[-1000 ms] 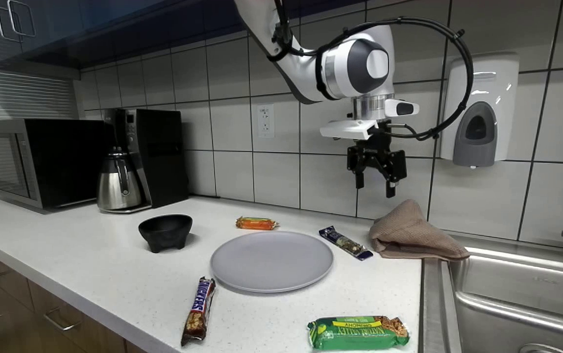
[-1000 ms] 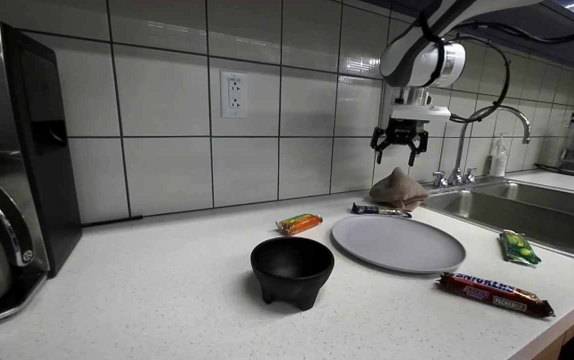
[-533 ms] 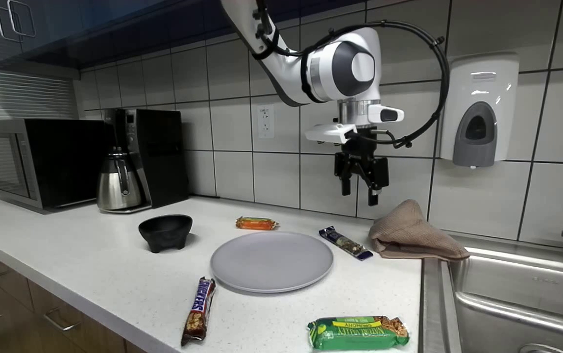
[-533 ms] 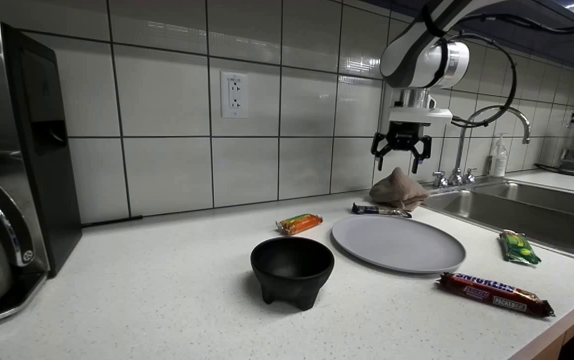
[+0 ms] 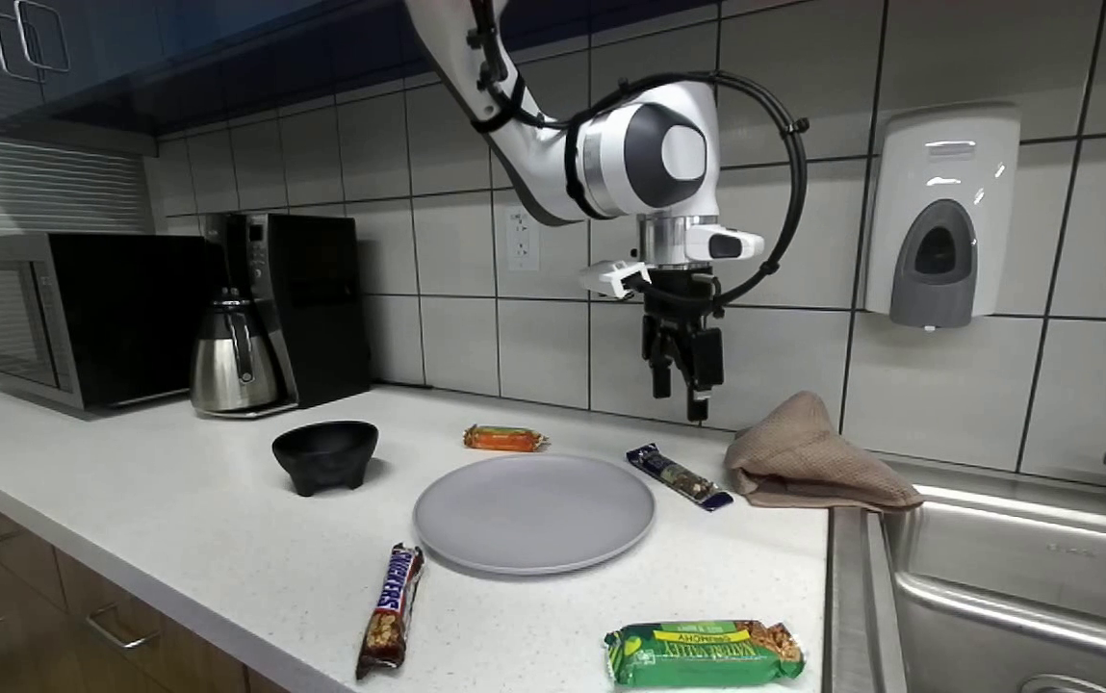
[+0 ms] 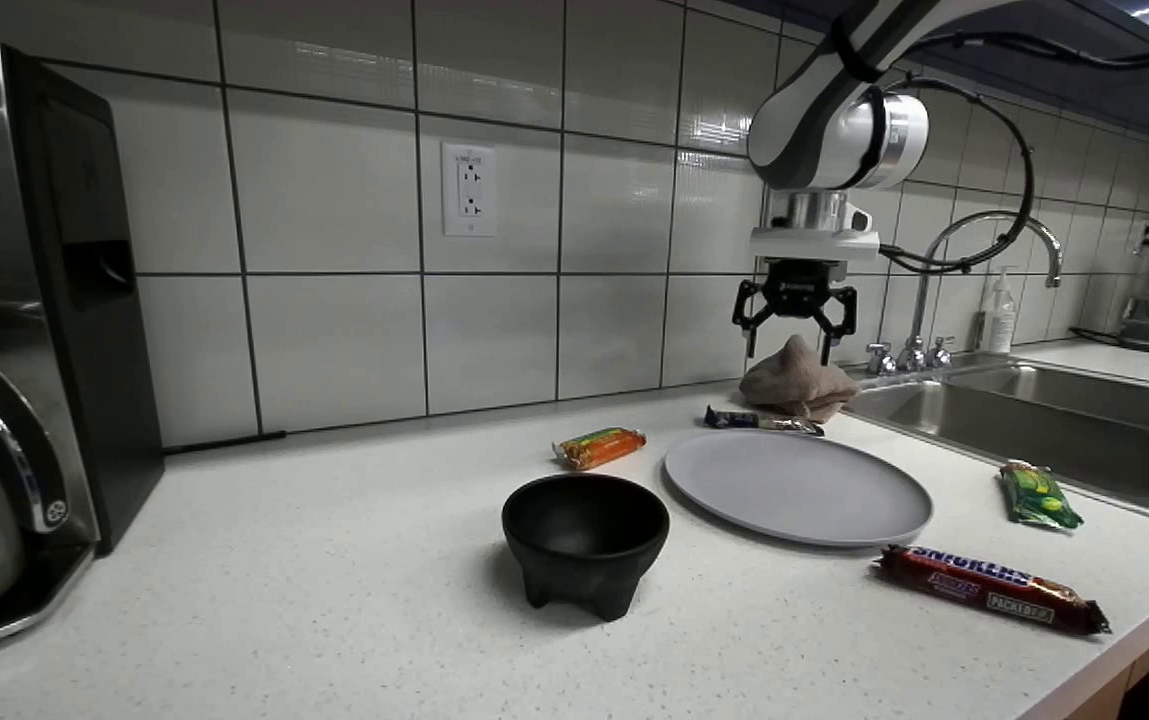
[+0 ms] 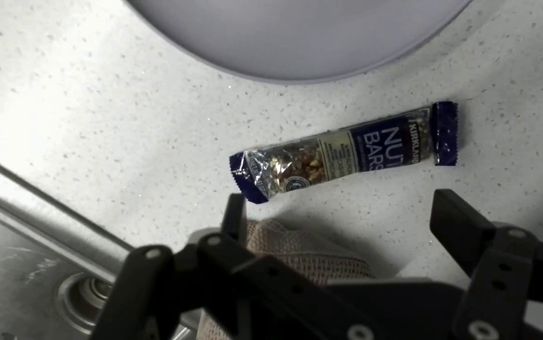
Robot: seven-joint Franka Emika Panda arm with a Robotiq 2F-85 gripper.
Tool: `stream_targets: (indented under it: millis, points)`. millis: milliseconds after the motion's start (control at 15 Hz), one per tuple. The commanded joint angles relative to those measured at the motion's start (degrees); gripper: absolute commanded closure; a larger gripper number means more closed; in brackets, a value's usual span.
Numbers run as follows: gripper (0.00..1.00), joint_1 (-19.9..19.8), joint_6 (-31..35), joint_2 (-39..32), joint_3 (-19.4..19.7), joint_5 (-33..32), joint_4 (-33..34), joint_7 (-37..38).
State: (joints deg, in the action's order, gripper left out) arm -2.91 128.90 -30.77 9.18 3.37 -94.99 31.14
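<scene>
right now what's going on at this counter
A robot arm holds its open, empty gripper above the counter. The Kirkland nut bar lies untouched below, between the gray plate and the brown towel. A Snickers, a green bar, an orange packet and a black bowl also sit there.

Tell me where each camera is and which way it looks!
An exterior view: by the sink, facing wall and microwave; arm and tool show.
An exterior view: by the coffee maker, facing wall and sink; arm and tool show.
Wrist view: on the arm, facing down at a nut bar; open tool shows.
Both exterior views share the black bowl.
</scene>
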Motion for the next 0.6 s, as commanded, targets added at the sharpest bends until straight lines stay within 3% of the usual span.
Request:
stream_targets:
  millis: [0,533]
  points:
    - [0.00,1.92,2.03,0.54,1.36,0.41,-0.91,7.43]
    - [0.00,2.63,4.69,-1.49,2.00,0.33,0.08,20.17]
